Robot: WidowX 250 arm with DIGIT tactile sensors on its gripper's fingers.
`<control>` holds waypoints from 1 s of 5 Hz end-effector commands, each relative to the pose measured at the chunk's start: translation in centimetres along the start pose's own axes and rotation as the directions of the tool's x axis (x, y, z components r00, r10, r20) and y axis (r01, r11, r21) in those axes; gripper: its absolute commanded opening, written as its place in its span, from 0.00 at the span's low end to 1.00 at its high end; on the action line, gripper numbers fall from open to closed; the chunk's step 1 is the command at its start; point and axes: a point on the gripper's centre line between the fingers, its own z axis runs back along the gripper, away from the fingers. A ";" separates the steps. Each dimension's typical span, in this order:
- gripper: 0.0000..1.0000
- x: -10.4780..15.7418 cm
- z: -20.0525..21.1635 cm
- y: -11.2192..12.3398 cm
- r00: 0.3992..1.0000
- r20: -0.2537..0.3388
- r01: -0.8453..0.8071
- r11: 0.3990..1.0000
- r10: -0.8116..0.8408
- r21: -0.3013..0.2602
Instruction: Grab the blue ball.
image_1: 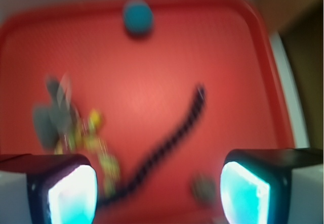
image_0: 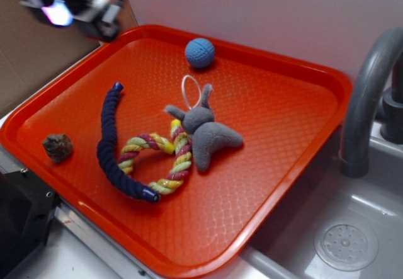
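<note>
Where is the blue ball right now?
In the exterior view, the blue ball sits near the orange tray's far rim, beyond the grey plush toy, untouched.

Wrist view blurred; tool (image_0: 63,8) smeared, cropped.

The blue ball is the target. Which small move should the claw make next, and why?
Probably travel forward over the tray toward the ball, staying high. In the wrist view the claw is open and empty, and the ball lies far ahead near the far rim, slightly left of centre. The navy rope and plush toy lie below the path, so descending now seems premature.
</note>
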 end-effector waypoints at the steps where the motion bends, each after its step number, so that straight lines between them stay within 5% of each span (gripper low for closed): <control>1: 1.00 8.1 -7.5 -0.4 0.981 0.163 0.112 0.994 -0.110 -0.007; 2: 1.00 9.9 -9.7 0.1 0.977 0.182 0.096 0.993 -0.108 0.070; 4: 1.00 13.9 -13.0 0.0 0.970 0.167 0.165 0.982 -0.179 0.094; 5: 0.00 13.2 -13.8 -0.6 0.980 0.117 0.154 0.985 -0.162 0.077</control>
